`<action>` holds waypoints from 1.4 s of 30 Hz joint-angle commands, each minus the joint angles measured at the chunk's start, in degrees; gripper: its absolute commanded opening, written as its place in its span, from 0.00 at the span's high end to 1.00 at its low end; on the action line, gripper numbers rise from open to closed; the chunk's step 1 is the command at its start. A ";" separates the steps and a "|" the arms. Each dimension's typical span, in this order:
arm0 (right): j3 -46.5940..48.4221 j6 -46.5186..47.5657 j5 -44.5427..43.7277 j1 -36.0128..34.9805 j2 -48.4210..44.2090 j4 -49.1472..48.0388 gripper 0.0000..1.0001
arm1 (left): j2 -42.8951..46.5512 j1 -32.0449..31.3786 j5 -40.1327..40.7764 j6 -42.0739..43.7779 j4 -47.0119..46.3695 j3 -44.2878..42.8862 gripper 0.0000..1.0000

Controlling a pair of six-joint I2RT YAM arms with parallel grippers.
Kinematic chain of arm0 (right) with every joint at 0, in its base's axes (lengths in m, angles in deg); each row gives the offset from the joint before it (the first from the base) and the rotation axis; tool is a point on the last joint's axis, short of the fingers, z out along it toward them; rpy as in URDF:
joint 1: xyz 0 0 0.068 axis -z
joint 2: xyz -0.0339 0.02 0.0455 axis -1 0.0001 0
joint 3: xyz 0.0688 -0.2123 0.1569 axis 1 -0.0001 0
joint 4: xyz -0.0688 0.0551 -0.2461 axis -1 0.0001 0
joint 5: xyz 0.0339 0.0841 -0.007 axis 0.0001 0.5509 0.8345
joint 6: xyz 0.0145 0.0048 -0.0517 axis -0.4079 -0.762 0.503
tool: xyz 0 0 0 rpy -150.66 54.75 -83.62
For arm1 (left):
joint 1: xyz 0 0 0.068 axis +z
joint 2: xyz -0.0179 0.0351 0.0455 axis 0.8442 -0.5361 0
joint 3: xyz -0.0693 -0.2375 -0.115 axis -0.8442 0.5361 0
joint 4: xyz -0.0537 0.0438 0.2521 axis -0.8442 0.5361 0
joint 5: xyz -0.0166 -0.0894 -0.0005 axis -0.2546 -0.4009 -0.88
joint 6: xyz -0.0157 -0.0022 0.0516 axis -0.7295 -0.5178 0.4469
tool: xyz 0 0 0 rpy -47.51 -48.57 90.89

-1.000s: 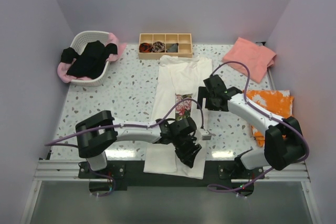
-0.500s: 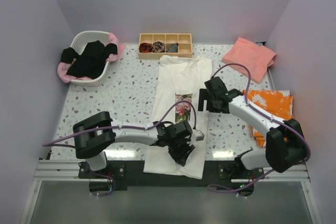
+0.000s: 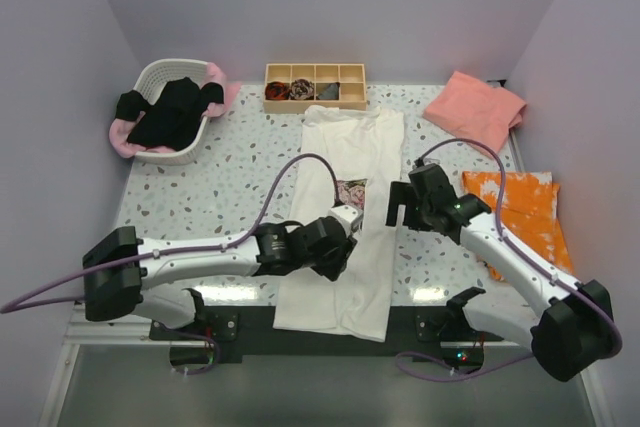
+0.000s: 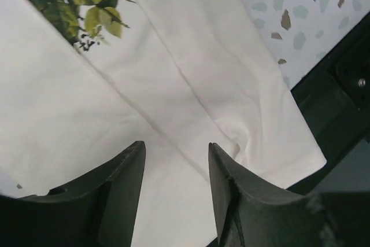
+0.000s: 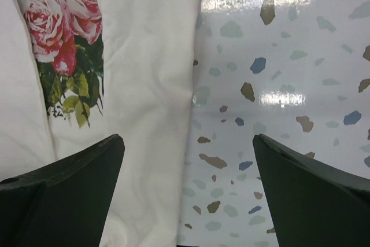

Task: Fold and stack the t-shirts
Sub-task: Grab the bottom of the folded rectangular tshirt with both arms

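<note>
cream tee | beneath left gripper | right gripper over its edge

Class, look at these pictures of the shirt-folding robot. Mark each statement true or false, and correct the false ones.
1. The rose-print t-shirt lies on the table between the two arms. True.
2. The right gripper is shut on that shirt's edge. False: it is open and holds nothing, above the shirt's right edge.
3. The salmon-pink t-shirt is in the white basket. False: it lies on the table at the far right corner.
4. A black t-shirt is draped in the white basket. True.
5. The left gripper is open over the rose-print t-shirt. True.
</note>
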 commanded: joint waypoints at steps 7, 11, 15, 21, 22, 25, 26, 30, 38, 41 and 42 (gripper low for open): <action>-8.48 -1.10 9.73 -0.20 -8.17 0.78 0.01 | 15.72 9.77 8.13 -12.64 -2.43 18.26 0.41; -3.30 -1.36 6.13 -0.11 -6.24 -0.98 0.01 | 12.66 16.01 9.26 -7.46 -6.92 14.95 0.38; 3.80 -0.14 8.05 -0.11 3.92 -7.13 0.01 | 3.10 21.46 6.64 -1.04 -12.52 8.00 0.39; 13.30 2.68 10.16 -0.02 19.67 -16.10 0.01 | -8.85 30.96 -5.23 3.27 -20.89 -2.37 0.41; 14.45 3.03 10.87 0.15 23.70 -17.76 0.01 | -10.27 31.75 -6.37 3.89 -21.16 -3.78 0.42; 19.38 3.56 10.87 0.41 30.21 -18.83 0.01 | -15.02 34.30 -11.20 5.30 -21.25 -8.79 0.44; 20.34 3.65 10.87 0.68 31.89 -19.09 0.01 | -15.91 35.61 -13.30 4.95 -21.25 -10.11 0.44; 25.35 3.91 12.54 1.99 37.70 -18.83 0.01 | -21.78 36.94 -17.54 5.12 -26.61 -13.27 0.45; 32.47 4.96 13.16 3.31 46.66 -16.73 0.01 | -32.78 38.26 -19.83 4.68 -27.32 -22.06 0.47; 35.99 5.32 12.98 3.58 50.53 -15.06 0.01 | -37.09 39.57 -20.00 4.51 -26.18 -24.61 0.48; 37.91 5.23 12.72 3.93 51.41 -14.62 0.01 | -38.84 40.10 -19.92 4.51 -25.65 -25.06 0.48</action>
